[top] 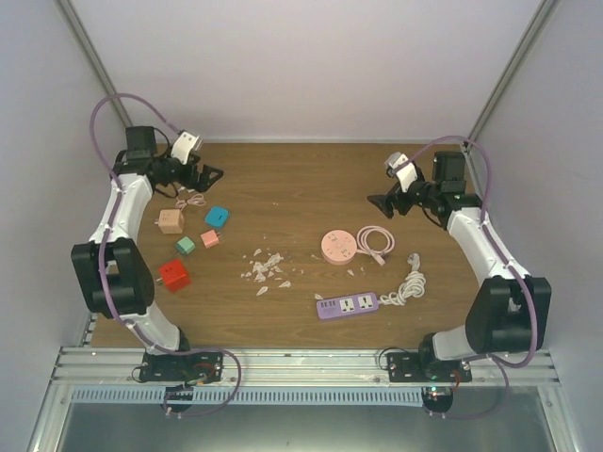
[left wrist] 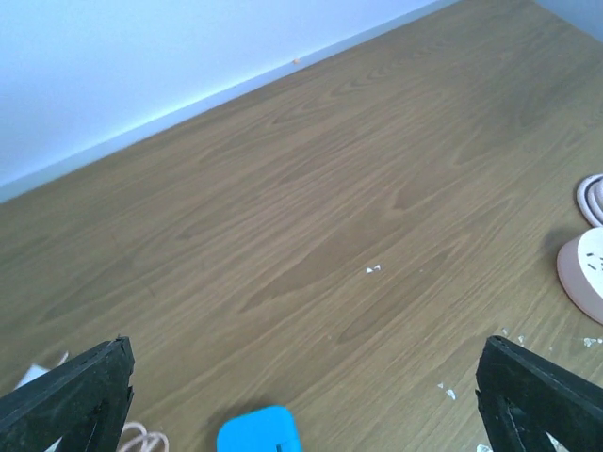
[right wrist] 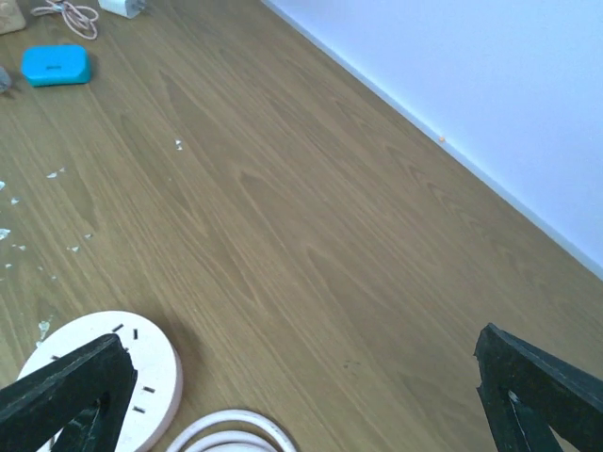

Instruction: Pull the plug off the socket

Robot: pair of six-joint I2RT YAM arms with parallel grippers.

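Observation:
A purple power strip (top: 347, 305) lies near the front right with its white cord (top: 407, 283) coiled beside it. A round pink socket (top: 338, 247) with a pink cord (top: 375, 240) lies mid-table; it also shows in the right wrist view (right wrist: 104, 377) and at the edge of the left wrist view (left wrist: 584, 273). I cannot make out a plug seated in either socket. My left gripper (top: 211, 174) (left wrist: 303, 353) is open and empty over the far left. My right gripper (top: 381, 201) (right wrist: 300, 339) is open and empty, above the table just behind the round socket.
Small cube adapters lie on the left: beige (top: 171, 221), blue (top: 217, 216) (left wrist: 259, 431) (right wrist: 57, 64), green (top: 185, 245), salmon (top: 209, 238), red (top: 173, 275). White scraps (top: 264, 268) are scattered mid-table. Walls close the back and sides.

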